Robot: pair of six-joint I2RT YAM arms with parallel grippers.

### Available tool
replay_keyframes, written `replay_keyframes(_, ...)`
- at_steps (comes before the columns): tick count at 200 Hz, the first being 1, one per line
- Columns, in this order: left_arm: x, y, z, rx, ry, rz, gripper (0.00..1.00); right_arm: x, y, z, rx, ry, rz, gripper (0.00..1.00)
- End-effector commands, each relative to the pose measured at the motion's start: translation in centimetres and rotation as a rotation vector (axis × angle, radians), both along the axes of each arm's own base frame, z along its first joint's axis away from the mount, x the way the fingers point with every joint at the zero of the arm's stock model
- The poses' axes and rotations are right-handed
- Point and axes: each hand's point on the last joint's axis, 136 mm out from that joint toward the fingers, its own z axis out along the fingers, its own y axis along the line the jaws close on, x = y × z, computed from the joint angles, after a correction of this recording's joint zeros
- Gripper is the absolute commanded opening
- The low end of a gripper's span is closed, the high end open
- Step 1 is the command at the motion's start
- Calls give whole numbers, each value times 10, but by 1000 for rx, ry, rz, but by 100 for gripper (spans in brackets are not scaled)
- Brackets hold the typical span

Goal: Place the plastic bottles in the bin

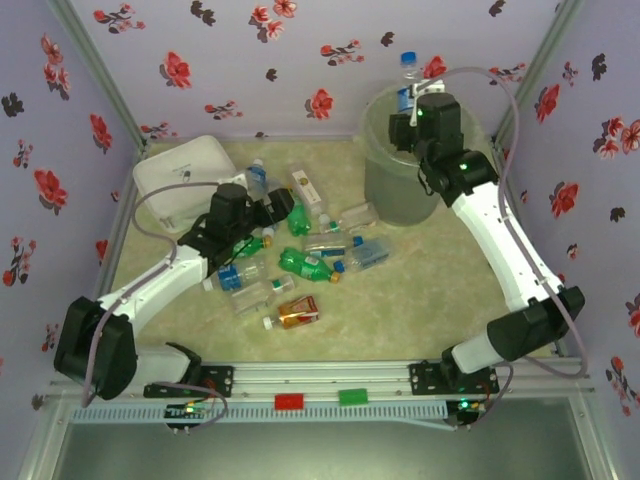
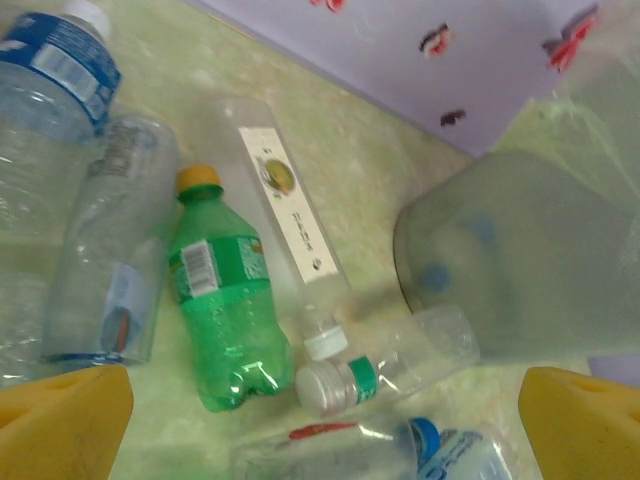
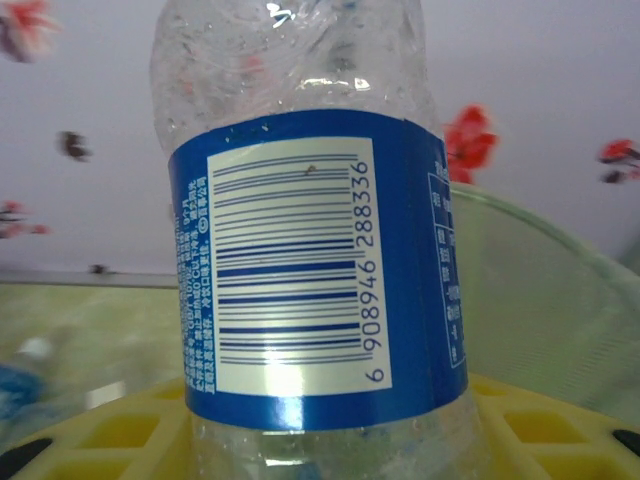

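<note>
Pale green marbled tabletop [image 1: 400, 300] enclosed by lilac wall panels [image 1: 300, 60] printed with red and dark flowers, a flat white rounded box [image 1: 185, 180] at ten o'clock, a red block [image 1: 289, 401] and a green block [image 1: 352, 397] side by side on a metal rail [image 1: 250, 385] at six o'clock.

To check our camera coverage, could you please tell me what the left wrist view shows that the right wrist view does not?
Left wrist: the open left gripper above loose bottles lying on the table, among them a green bottle with a yellow cap and a long clear bottle with a white label. Right wrist: the right gripper shut on an upright blue-labelled clear bottle, barcode facing the camera. Both: the bin, the table and the floral wall.
</note>
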Motion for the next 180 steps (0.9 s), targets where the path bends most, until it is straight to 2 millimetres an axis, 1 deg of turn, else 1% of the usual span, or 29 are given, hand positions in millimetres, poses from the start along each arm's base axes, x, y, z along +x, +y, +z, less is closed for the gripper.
replay_keyframes(1, -12, -2, -21, 88, 52, -64, 100, 14, -28, -19, -68, 73, -110, 37)
replay_keyframes(10, -15, -1, -25, 81, 62, -56, 100, 21, -32, -27, -69, 97, -124, 37)
replay_keyframes(30, -17, 1, -27, 61, 62, -46, 100, 35, -35, -39, -69, 143, -134, 37)
replay_keyframes(37, -17, 0, -26, 59, 58, -46, 100, 38, -35, -41, -72, 159, -136, 38)
replay_keyframes(65, -13, -1, -21, 71, 43, -55, 100, 53, -36, -69, -101, 259, -144, 38)
replay_keyframes(88, -11, -3, -17, 79, 31, -62, 100, 58, -37, -93, -104, 335, -146, 40)
replay_keyframes(107, -12, -2, -17, 83, 30, -64, 100, 58, -38, -105, -92, 362, -154, 42)
replay_keyframes(109, -12, -2, -17, 83, 30, -64, 100, 58, -34, -107, -79, 369, -135, 42)
replay_keyframes(119, -12, -2, -17, 84, 33, -64, 100, 57, -32, -113, -70, 386, -128, 44)
replay_keyframes(129, -13, -2, -18, 87, 37, -65, 100, 56, -32, -115, -63, 391, -130, 46)
replay_keyframes(145, -14, -1, -21, 87, 46, -63, 100, 56, -32, -115, -55, 383, -132, 53)
replay_keyframes(155, -14, -1, -22, 87, 48, -62, 100, 57, -32, -108, -50, 364, -136, 61)
replay_keyframes(164, -15, -1, -21, 88, 48, -62, 100, 57, -34, -103, -49, 348, -142, 69)
replay_keyframes(180, -15, 0, -21, 85, 51, -60, 100, 55, -36, -85, -40, 304, -152, 83)
